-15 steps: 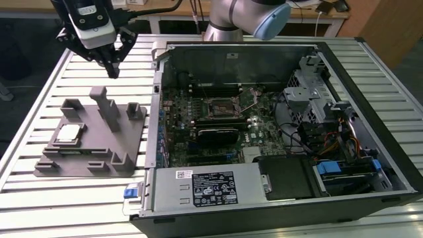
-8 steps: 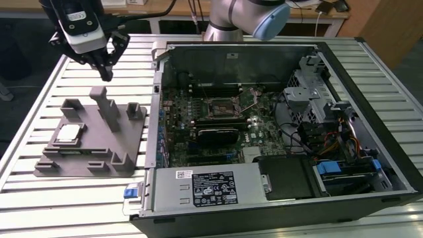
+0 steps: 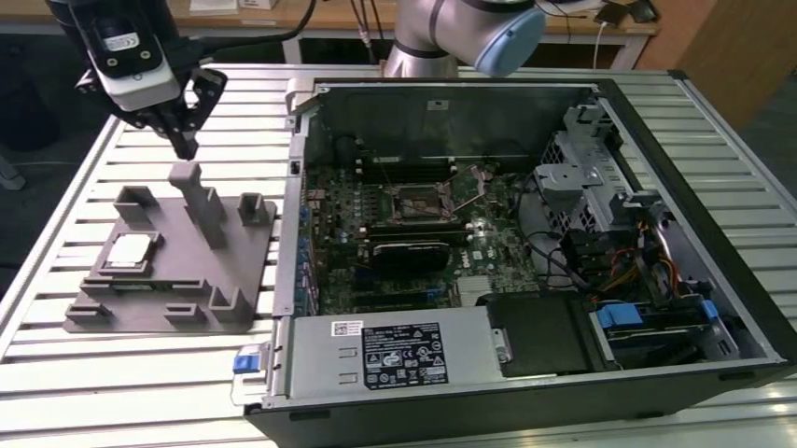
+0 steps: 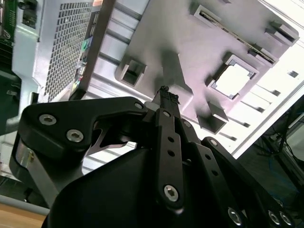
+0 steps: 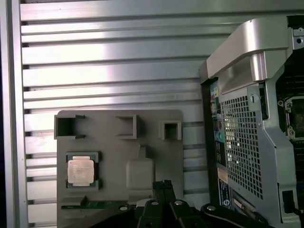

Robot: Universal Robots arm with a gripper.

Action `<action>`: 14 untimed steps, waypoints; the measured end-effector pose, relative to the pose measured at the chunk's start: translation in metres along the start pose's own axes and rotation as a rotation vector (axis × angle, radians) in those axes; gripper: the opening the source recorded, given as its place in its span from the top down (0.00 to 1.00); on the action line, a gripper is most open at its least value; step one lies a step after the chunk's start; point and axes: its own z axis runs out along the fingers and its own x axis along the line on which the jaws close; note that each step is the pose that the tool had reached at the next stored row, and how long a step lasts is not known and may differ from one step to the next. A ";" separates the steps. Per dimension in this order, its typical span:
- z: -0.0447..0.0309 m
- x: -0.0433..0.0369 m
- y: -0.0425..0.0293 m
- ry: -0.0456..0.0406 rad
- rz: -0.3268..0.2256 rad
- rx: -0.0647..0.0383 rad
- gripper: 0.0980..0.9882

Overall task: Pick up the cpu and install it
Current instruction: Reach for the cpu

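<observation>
We're watching the gripper [image 3: 187,147] hovering just above the tall post [image 3: 205,210] of the grey fixture [image 3: 149,317], jaws pressed together and holding nothing. The cpu [image 3: 129,254] is lying in its square pocket on that fixture, well apart from the gripper, beside the open computer case [image 3: 436,117] on the worktop [image 3: 125,373].

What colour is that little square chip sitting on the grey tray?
The cpu is silvery-grey, clearest in the first wrist view.
</observation>
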 end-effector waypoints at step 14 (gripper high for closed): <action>0.0127 0.0310 -0.0029 0.0001 0.000 0.000 0.99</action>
